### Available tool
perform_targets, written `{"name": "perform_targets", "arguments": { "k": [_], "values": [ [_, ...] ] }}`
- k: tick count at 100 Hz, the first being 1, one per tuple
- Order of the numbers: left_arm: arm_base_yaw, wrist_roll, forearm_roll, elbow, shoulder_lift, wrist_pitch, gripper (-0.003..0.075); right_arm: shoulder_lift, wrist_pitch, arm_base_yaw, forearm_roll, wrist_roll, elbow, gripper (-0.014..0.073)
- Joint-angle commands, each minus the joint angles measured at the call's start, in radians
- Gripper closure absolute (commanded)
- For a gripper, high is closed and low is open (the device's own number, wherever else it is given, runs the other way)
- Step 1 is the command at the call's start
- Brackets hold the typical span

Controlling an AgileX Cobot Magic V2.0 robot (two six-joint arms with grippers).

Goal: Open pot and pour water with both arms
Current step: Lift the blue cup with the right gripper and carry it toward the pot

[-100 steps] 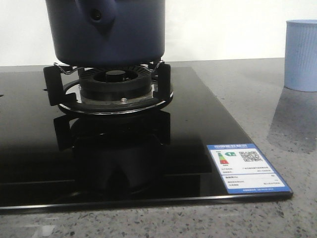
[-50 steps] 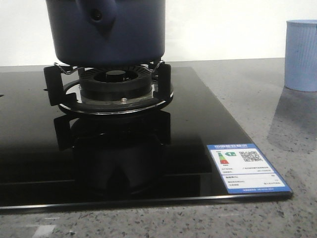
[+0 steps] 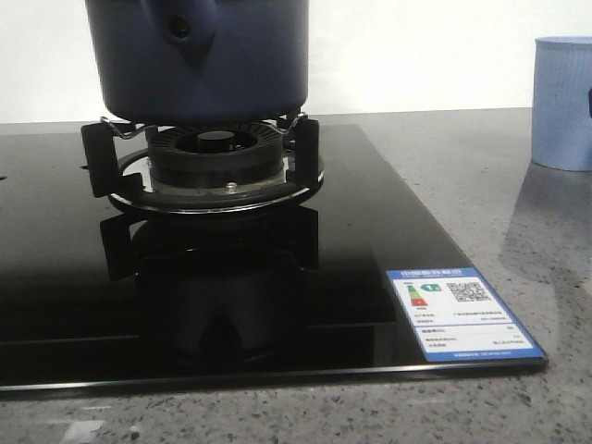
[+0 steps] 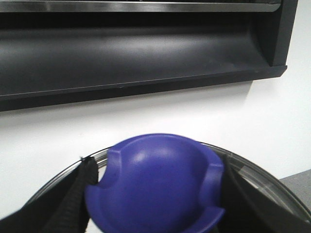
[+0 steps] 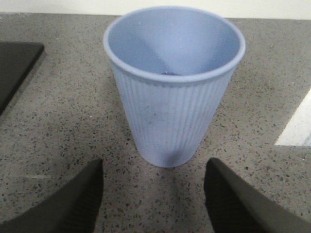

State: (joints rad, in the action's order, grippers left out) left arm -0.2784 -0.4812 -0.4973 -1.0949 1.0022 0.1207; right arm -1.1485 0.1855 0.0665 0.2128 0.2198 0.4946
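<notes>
The dark navy pot (image 3: 208,55) stands on the burner grate (image 3: 217,157) of a black glass hob; its stubby handle (image 3: 185,28) with a round hole faces me. The pot's top is cut off in the front view. In the left wrist view my left gripper (image 4: 155,194) is shut on the blue knob (image 4: 160,165) of a glass lid (image 4: 265,182), with white wall behind it. My right gripper (image 5: 153,167) is open, low over the counter, with the pale blue ribbed cup (image 5: 172,82) just beyond its fingertips. The cup also shows in the front view (image 3: 562,102).
The black hob (image 3: 351,240) carries a blue-and-white label (image 3: 461,313) at its front right corner. Speckled grey counter (image 3: 499,185) surrounds it. A dark range hood (image 4: 136,53) hangs on the wall above. A dark sliver (image 3: 589,97) shows at the frame edge beside the cup.
A small dark sliver has appeared at the right edge of the front view, beside the cup. The pot and cup have not moved.
</notes>
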Motion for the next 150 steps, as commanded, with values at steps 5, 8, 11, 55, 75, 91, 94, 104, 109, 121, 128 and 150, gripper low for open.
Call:
{"name": "perform_targets", "arguments": {
  "k": [5, 8, 11, 55, 75, 91, 94, 104, 109, 121, 128, 150],
  "values": [
    [0.003, 0.001, -0.015, -0.039, -0.023, -0.099, 0.0405, -0.009, 0.127, -0.003, -0.003, 0.005, 0.023, 0.0183],
    [0.003, 0.001, -0.015, -0.039, -0.023, -0.099, 0.0405, -0.010, 0.141, -0.003, -0.003, 0.005, 0.023, 0.0181],
    [0.003, 0.001, -0.015, -0.039, -0.023, -0.099, 0.0405, -0.017, 0.151, -0.003, -0.003, 0.005, 0.023, 0.0174],
    [0.003, 0.001, -0.019, -0.039, -0.021, -0.099, 0.0405, -0.132, 0.346, -0.003, -0.003, 0.005, 0.023, -0.0057],
    [0.003, 0.001, -0.019, -0.039, -0.021, -0.099, 0.0405, -0.251, 0.461, -0.003, -0.003, 0.005, 0.050, -0.0057],
    [0.003, 0.001, -0.040, -0.039, -0.021, -0.099, 0.0405, -0.346, 0.529, -0.003, -0.003, 0.005, 0.099, -0.0057],
    [0.003, 0.001, -0.042, -0.039, -0.021, -0.099, 0.0405, -0.360, 0.530, -0.003, -0.003, 0.005, 0.110, -0.0057],
    [0.003, 0.001, -0.040, -0.039, -0.021, -0.099, 0.0405, -0.401, 0.534, -0.003, -0.003, 0.005, 0.144, -0.0057],
    [0.003, 0.001, -0.040, -0.039, -0.021, -0.100, 0.0405, -0.416, 0.535, -0.003, -0.003, 0.005, 0.156, -0.0056],
    [0.003, 0.001, -0.040, -0.039, -0.021, -0.100, 0.0405, -0.421, 0.556, -0.003, -0.003, 0.005, 0.163, -0.0031],
    [0.003, 0.001, -0.040, -0.039, -0.021, -0.100, 0.0405, -0.421, 0.564, -0.003, -0.003, 0.005, 0.163, 0.0059],
    [0.003, 0.001, -0.040, -0.039, -0.021, -0.100, 0.0405, -0.411, 0.564, 0.005, -0.003, 0.005, 0.163, 0.0328]
  ]
}}
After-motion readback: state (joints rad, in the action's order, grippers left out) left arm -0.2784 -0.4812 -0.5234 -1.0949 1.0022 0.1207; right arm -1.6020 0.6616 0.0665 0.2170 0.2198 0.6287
